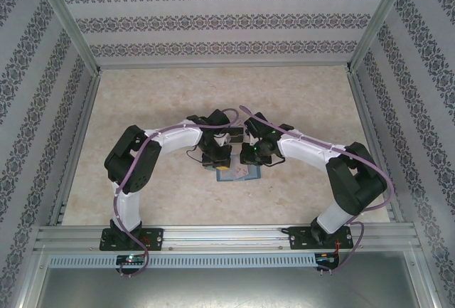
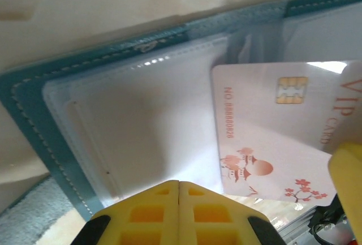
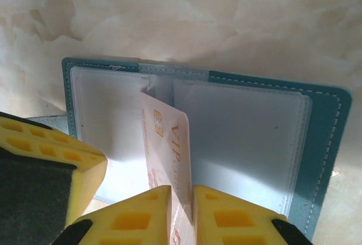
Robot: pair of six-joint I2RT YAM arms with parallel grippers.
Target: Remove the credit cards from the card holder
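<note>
The card holder (image 1: 238, 173) lies open and flat on the surface (image 1: 213, 94), clear sleeves facing up, between the two arms. The pale credit card (image 3: 169, 143), with its chip and reddish print, stands on edge over the card holder's spine. Its far corner is at the mouth of a sleeve, and I cannot tell whether that corner is free of the sleeve. The right gripper (image 3: 182, 191) is still part open around the card's near edge, a finger on each side. The left gripper (image 2: 179, 185) is clenched on nothing and sits at the card holder's near edge, apparently pinning that half down.

The step in hand looks like drawing this card free. It will go best if the pull runs along the card's own plane, straight away from the spine. A twist would wedge the corner in the sleeve and drag the card holder along. The left gripper should press firmly so the open half neither lifts nor folds shut. A thin card slips easily, so the right gripper's pinch wants to be sound before the card is carried clear of the card holder and set down.
</note>
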